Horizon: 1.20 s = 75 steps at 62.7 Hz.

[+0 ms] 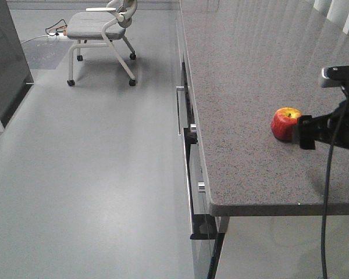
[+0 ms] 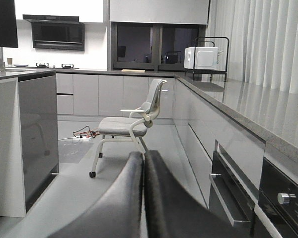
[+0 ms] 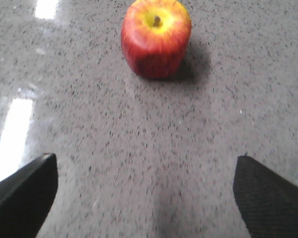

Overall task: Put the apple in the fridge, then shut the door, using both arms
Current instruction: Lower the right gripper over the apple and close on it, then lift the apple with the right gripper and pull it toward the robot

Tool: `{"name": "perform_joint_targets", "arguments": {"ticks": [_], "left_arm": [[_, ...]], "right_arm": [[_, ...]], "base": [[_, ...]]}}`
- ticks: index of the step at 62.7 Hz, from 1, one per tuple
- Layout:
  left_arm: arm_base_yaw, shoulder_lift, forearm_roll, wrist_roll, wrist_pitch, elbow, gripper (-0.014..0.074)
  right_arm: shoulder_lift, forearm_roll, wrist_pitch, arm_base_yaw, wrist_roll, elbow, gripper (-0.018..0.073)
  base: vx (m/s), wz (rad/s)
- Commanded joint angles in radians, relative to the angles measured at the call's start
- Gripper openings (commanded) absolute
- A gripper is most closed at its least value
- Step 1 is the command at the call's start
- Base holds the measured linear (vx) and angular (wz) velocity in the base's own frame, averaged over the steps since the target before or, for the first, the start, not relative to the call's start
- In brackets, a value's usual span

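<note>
The apple (image 1: 286, 123), red with a yellow top, stands upright on the grey speckled stone counter (image 1: 250, 70) near its front right. In the right wrist view the apple (image 3: 156, 37) lies ahead of my right gripper (image 3: 146, 158), centred between the jaws but apart from them. That gripper is open wide and empty, low over the counter; in the front view it (image 1: 307, 132) sits just right of the apple. My left gripper (image 2: 143, 166) is shut and empty, held in the air above the floor. The fridge and its door are out of view.
A grey chair (image 1: 102, 29) on castors stands on the floor at the back, with cables beside it. A dark grey cabinet block (image 1: 6, 64) stands at the left. Drawers and oven fronts (image 1: 189, 133) with protruding handles line the counter's side. A microwave (image 2: 201, 58) sits at the far counter end.
</note>
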Motion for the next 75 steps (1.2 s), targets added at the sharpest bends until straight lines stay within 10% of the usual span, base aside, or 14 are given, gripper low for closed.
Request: {"name": "perform_joint_targets", "arguments": {"ticks": [1,58,75], "left_arm": [[-0.001,-0.015,-0.004,-0.01,-0.076,0.021,-0.0006],[-0.001,-0.015,-0.004,-0.01,-0.076,0.021,-0.0006],[-0.001,-0.015,-0.004,-0.01,-0.076,0.021,-0.0006]], "right_arm": [[0.042,-0.006,-0.038,-0.004,-0.01,-0.094,0.0682],[0.558,-0.078,-0.034,-0.005,-0.028,-0.561,0.0646],[0.578,-0.076,-0.064,-0.005,0.006,-0.566,0.0461]], "base": [[0.0,0.0],[0.0,0.0],[0.0,0.0]]}}
